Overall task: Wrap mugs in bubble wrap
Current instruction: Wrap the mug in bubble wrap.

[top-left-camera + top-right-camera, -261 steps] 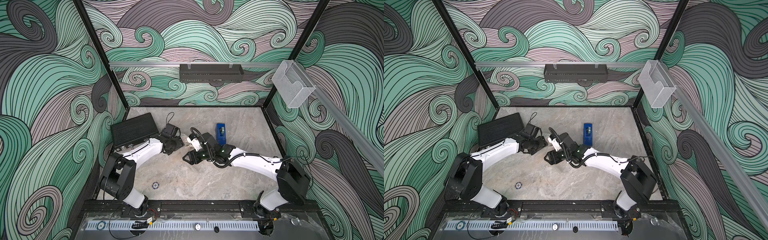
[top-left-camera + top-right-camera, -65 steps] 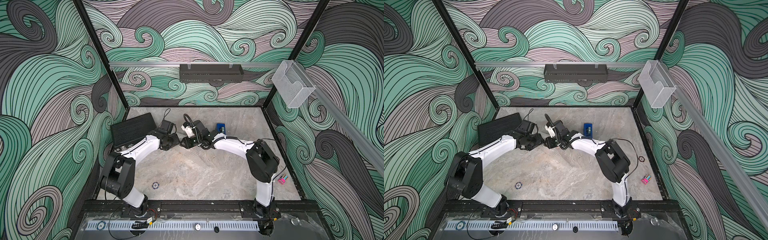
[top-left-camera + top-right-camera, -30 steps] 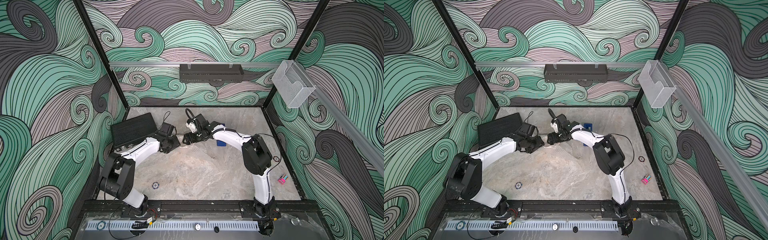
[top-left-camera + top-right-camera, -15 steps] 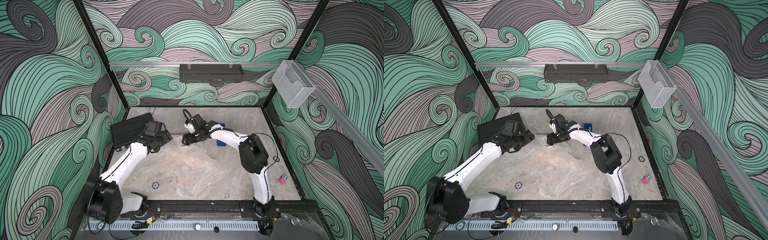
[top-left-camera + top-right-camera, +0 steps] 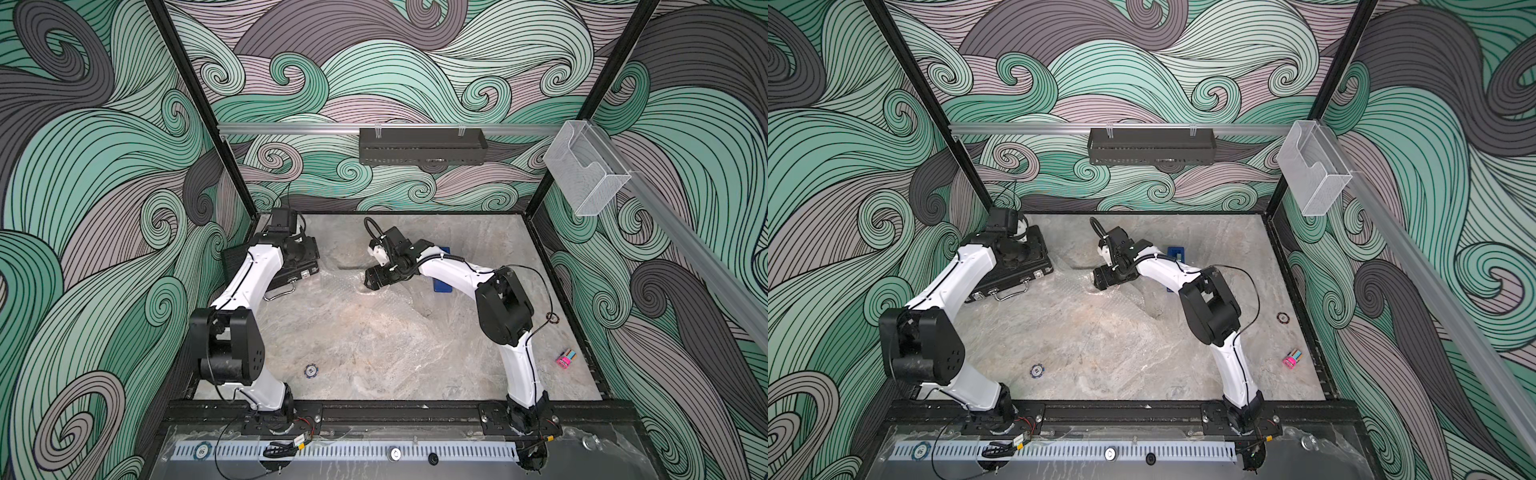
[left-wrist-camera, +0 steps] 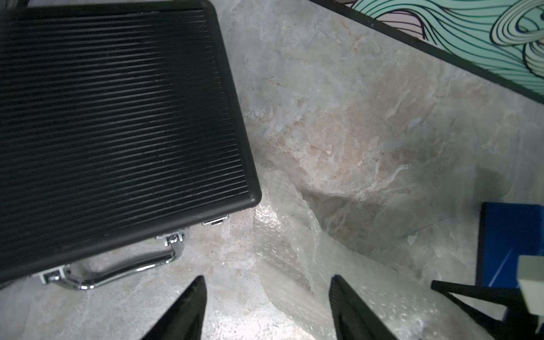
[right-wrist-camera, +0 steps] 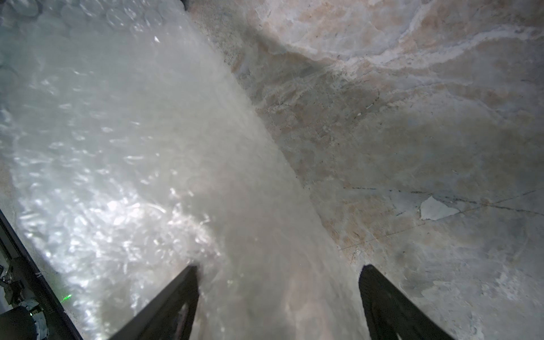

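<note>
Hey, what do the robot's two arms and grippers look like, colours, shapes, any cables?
The left arm and right arm have glossy white shells between bulky black joint housings, each with a thin black cable along the white link. A thicker black cable loops above the right wrist. The left gripper and right gripper each end in two slim, black, tapering jaws.

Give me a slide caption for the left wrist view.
Open left gripper above the edge of the bubble wrap, beside the black case.
</note>
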